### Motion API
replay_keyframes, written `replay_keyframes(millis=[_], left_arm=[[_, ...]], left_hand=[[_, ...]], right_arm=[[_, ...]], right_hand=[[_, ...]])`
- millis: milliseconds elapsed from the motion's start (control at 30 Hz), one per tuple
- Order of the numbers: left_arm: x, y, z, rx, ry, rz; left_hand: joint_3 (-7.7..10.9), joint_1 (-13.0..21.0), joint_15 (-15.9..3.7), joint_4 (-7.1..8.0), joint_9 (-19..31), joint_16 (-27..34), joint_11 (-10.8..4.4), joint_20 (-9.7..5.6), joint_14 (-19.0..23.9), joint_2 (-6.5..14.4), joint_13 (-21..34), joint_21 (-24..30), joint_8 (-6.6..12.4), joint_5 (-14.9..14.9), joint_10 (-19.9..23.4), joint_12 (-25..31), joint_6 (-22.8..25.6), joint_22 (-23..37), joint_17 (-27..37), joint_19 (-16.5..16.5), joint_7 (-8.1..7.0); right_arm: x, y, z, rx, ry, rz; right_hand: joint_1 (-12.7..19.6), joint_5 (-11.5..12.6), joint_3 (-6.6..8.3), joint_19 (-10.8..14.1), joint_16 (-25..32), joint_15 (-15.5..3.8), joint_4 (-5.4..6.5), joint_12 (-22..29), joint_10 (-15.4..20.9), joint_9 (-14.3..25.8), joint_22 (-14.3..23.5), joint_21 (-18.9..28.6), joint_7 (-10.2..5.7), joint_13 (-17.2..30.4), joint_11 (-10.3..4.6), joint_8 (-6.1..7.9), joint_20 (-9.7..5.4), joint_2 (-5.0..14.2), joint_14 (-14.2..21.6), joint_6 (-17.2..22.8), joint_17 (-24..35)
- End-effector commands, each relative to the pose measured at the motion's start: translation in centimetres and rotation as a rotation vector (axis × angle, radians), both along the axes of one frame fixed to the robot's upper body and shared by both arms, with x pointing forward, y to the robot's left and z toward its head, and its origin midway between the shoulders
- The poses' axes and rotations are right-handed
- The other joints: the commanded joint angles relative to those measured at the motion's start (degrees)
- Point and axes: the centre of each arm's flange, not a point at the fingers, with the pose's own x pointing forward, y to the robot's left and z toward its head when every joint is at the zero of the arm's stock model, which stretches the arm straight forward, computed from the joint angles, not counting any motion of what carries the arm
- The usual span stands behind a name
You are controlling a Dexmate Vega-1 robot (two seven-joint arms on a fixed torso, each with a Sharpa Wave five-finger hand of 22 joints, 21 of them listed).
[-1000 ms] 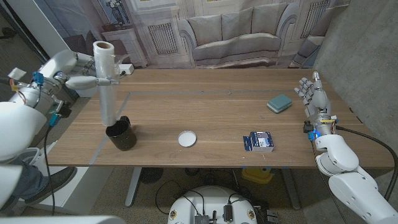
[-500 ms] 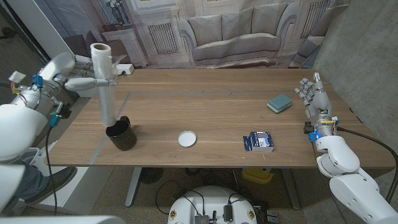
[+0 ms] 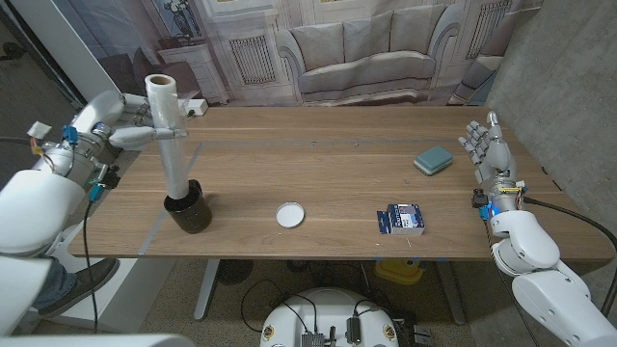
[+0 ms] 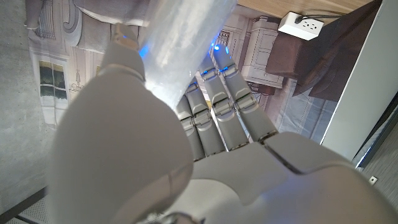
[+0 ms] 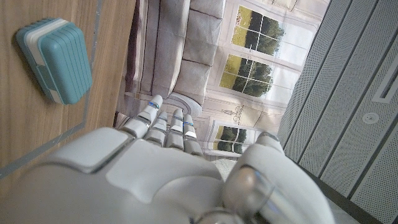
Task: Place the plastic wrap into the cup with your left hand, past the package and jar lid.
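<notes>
Black cup [image 3: 187, 212] holds one plastic wrap roll [image 3: 169, 135], gripped upright by the left hand [image 3: 135, 135]. One jar lid [image 3: 289, 215], one package [image 3: 401, 220] are seen; the right hand [image 3: 485, 149] is spread, empty.

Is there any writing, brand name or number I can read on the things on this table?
None can be read.
Package: blue and white print, too small and blurred to read.
Plastic wrap, cup, jar lid and teal case: no writing visible.
</notes>
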Motion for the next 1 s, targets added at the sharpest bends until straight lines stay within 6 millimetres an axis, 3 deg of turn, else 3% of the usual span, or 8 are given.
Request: replay_keyframes(millis=[33,733,1000], left_arm=[[1.7,0.4,-2.0,-0.046,0.013,-0.034],[2.1,0.8,-4.2,-0.103,0.019,-0.062],[2.2,1.5,-5.3,-0.130,0.020,-0.060]], left_hand=[[2.81,7.10,-6.33,2.05,0.26,0.52,-0.15,0.00,4.15,7.30,0.26,0.14,0.27,0.08,0.44,0.17,2.54,0.19,0.26,-0.49,-2.00],[3.06,7.20,-6.32,2.03,0.32,0.45,-0.28,0.22,4.02,7.29,0.50,0.29,0.22,0.04,0.46,-0.14,2.36,0.23,0.51,-0.76,-1.88],[3.13,7.11,-6.19,2.12,0.34,0.39,0.50,0.46,3.92,7.33,0.40,0.35,0.13,0.02,0.39,-0.36,2.12,0.23,0.57,-0.84,-1.76]], right_arm=[[-0.2,0.2,0.3,-0.006,0.006,-0.006],[-0.1,0.9,0.6,-0.012,0.020,-0.007],[0.1,1.2,0.6,-0.010,0.027,-0.003]], right_hand=[[0.04,-0.20,-0.32,0.55,-0.32,0.16,-0.05,-0.23,0.48,0.14,0.08,-0.20,-0.03,0.08,0.23,-0.09,-0.70,0.41,0.60,0.20,0.11],[0.03,-0.19,-0.42,0.68,-0.34,0.15,-0.09,-0.23,0.50,0.14,0.10,-0.54,-0.01,0.08,0.15,-0.10,-0.69,0.49,0.61,0.19,0.11],[0.03,-0.19,-0.45,0.74,-0.35,0.13,-0.11,-0.22,0.52,0.14,0.10,-0.68,0.01,0.08,0.19,-0.07,-0.69,0.54,0.60,0.25,0.11]])
